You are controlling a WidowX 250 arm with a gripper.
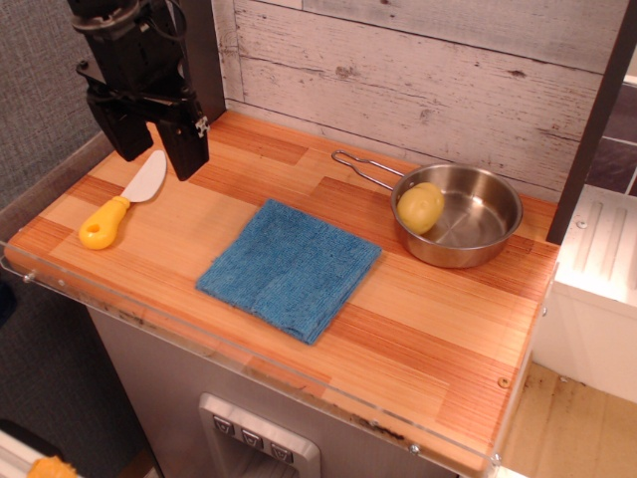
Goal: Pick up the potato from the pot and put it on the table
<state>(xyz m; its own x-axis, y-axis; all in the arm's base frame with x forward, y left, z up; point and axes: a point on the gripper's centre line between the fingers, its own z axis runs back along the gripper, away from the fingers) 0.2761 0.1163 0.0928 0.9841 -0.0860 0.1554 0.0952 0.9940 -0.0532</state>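
Observation.image shows the small, smooth, pale-yellow egg-shaped potato [421,206] lying inside the shallow round stainless-steel pot [478,239], leaning against the pot's left inner wall, close to where the thin wire loop handle [360,168] joins the rim. I judge it light, stiff and a little slippery: its skin looks glossy and its shape rounded, so it could squirt out from between my fingers if I pinch it off-centre. I think the best hold is across its narrower middle from above, with one finger slipping between the potato and the pot wall, which leaves little room on that side.

The pot stands at the far right of the orange-brown and light striped wooden tabletop [418,329], near the pale plank wall. Just beside it toward the middle lies a folded blue cloth [291,267], flat on the tabletop and apart from the pot. At the far left lies a yellow-handled knife with a white blade [121,207].

My black end effector [157,139] hangs above the left end of the tabletop, over the knife blade, well apart from the pot. Its two fingers stand apart with nothing between them. The pick is not yet begun; I judge that I must cross over the cloth to reach the pot, and bare tabletop in front of the pot offers room for setting down.
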